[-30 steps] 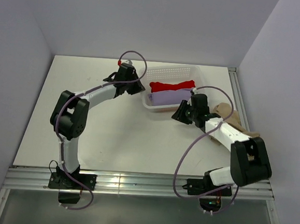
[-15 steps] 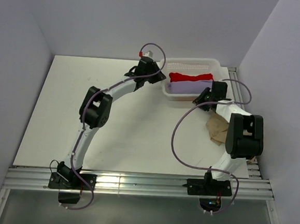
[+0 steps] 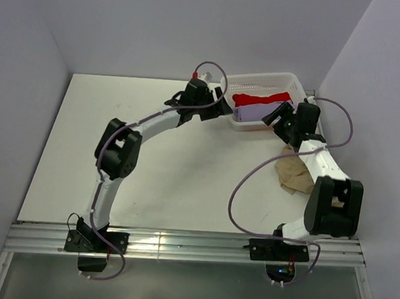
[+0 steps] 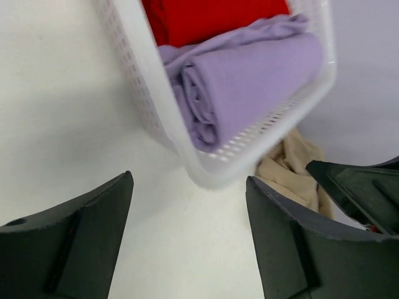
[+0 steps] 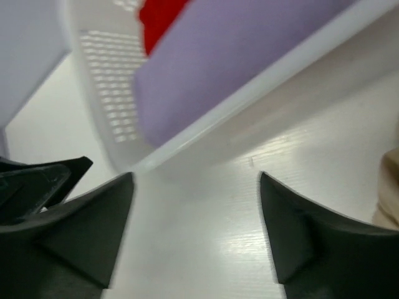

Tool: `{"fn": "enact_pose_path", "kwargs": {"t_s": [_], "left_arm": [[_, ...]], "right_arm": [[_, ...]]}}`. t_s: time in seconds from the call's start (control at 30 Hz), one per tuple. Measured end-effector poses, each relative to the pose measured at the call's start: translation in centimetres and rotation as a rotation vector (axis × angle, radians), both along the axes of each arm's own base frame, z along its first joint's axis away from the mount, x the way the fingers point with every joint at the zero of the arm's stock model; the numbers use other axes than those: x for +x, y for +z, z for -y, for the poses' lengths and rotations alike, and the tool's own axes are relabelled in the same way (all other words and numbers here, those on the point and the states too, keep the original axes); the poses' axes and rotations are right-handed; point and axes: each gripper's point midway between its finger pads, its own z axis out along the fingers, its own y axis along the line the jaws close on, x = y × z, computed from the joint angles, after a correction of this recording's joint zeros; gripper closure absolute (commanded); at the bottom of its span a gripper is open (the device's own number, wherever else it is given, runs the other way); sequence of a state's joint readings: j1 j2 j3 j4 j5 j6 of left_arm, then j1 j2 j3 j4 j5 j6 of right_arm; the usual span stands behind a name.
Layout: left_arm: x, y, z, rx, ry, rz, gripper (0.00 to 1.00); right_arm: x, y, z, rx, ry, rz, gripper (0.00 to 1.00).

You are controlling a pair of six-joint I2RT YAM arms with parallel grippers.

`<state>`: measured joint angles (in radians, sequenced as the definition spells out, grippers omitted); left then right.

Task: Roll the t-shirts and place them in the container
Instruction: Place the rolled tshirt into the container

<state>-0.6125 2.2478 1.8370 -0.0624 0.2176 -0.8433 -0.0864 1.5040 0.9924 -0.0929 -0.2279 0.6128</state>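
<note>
**Basket** [image 3: 264,76], white plastic mesh: stands at 1 o'clock on the table [image 3: 117,150].
**Lavender t-shirt** [image 4: 249,81]: rolled, lies inside the basket along its near wall.
**Red t-shirt** [image 3: 263,99]: inside the basket, touching the lavender t-shirt on its 12 o'clock side.
**Beige t-shirt** [image 3: 294,174]: crumpled on the table at 3 o'clock, outside the basket, beside the right arm.
**Left gripper** [image 4: 188,187]: at the basket's 9 o'clock end, fingers spread, nothing between them.
**Right gripper** [image 5: 196,180]: at the basket's 4 o'clock side, fingers spread, holding nothing.
</note>
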Motion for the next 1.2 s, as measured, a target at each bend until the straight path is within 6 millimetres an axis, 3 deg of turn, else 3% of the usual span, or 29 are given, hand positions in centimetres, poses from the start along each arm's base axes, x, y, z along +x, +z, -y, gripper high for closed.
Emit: {"fn": "enact_pose_path", "kwargs": {"t_s": [0.1, 0.13, 0.3, 0.4, 0.63, 0.83, 1.03, 1.2], "left_arm": [[-1.7, 4.6, -2.2, -0.004, 0.014, 0.057, 0.15], [-2.5, 6.4, -3.1, -0.006, 0.022, 0.085, 0.03], [-7.4, 14.0, -7.9, -0.032, 0.071, 0.219, 0.01], [-10.6, 16.3, -11.2, -0.041, 0.113, 0.274, 0.01], [-17.2, 15.3, -17.6, -0.028, 0.200, 0.310, 0.00], [-21.7, 13.2, -22.4, -0.035, 0.283, 0.349, 0.01], [-24.2, 10.8, -25.2, -0.037, 0.340, 0.351, 0.00], [-25.5, 8.0, -26.8, -0.016, 0.376, 0.312, 0.01]], "right_arm": [[-1.8, 3.5, -1.2, 0.005, 0.042, 0.104, 0.04], [-2.6, 4.6, -1.7, 0.004, 0.057, 0.140, 0.04], [-6.2, 7.7, -3.7, -0.014, 0.129, 0.244, 0.03], [-8.5, 8.7, -4.9, -0.032, 0.177, 0.298, 0.03], [-14.7, 10.9, -6.1, -0.056, 0.246, 0.479, 0.03], [-18.1, 11.1, -6.1, -0.081, 0.260, 0.604, 0.03], [-19.8, 9.2, -6.0, -0.092, 0.262, 0.633, 0.03], [-20.2, 5.6, -6.0, -0.080, 0.256, 0.622, 0.04]]}}
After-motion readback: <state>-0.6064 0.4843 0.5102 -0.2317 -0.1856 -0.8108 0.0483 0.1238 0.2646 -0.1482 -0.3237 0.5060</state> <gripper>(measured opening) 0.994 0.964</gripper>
